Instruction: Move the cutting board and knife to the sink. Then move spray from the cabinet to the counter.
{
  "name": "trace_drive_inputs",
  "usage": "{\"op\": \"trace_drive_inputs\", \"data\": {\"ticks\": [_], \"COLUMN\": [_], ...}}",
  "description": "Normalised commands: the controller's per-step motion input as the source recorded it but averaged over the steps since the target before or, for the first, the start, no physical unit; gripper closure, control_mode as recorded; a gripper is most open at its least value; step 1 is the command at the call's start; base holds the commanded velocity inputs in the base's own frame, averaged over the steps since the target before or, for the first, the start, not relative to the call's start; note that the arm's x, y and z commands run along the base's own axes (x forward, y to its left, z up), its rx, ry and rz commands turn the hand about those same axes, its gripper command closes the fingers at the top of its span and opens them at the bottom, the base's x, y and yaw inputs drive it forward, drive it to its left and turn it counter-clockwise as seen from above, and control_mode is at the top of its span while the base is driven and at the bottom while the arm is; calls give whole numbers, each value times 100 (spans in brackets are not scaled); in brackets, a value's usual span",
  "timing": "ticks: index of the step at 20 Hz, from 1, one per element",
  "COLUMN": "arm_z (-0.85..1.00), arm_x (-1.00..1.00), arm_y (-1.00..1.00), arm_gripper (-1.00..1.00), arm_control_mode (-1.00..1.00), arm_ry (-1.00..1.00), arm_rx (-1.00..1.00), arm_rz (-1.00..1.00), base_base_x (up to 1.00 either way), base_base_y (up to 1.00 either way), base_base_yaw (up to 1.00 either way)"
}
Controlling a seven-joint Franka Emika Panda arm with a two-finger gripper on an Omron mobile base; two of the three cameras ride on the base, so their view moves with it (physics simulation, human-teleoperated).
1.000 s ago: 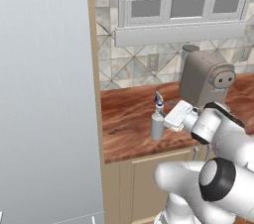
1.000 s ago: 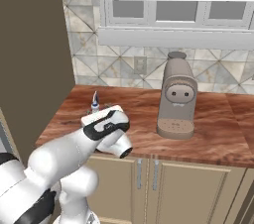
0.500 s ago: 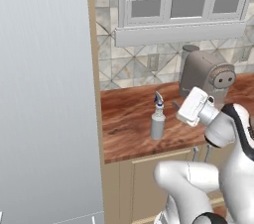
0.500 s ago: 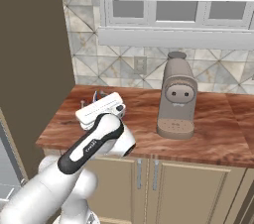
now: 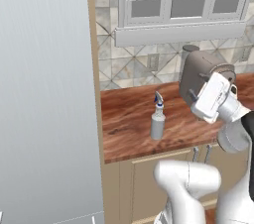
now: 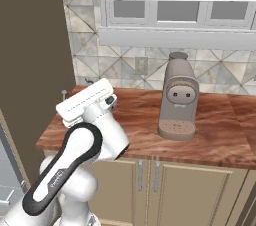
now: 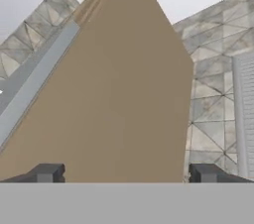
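A reddish wood counter [image 5: 129, 119] runs under a tiled wall and a shuttered window. Nearest the base, the gripper [image 7: 124, 173] hangs raised above the counter with its jaws spread wide and nothing between them, aimed at a tall brown panel [image 7: 124, 94]. Further in, the spray [image 5: 158, 123] stands upright on the counter, well apart from the hand. Behind it to the right sits the coffee machine [image 6: 177, 97]. The spray step looks finished, I judge; probably only a retreat is left.
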Motion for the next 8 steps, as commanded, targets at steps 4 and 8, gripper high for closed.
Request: {"op": "trace_drive_inputs", "data": {"ticks": [4, 8], "arm_z": [100, 97], "arm_x": [-90, -93], "arm_y": [0, -2], "arm_gripper": [-100, -100], "arm_control_mode": [-100, -100], "arm_ry": [-3, 0], "arm_rx": [0, 0], "arm_rz": [0, 0], "base_base_x": [0, 0], "base_base_y": [0, 0], "base_base_yaw": [0, 0]}}
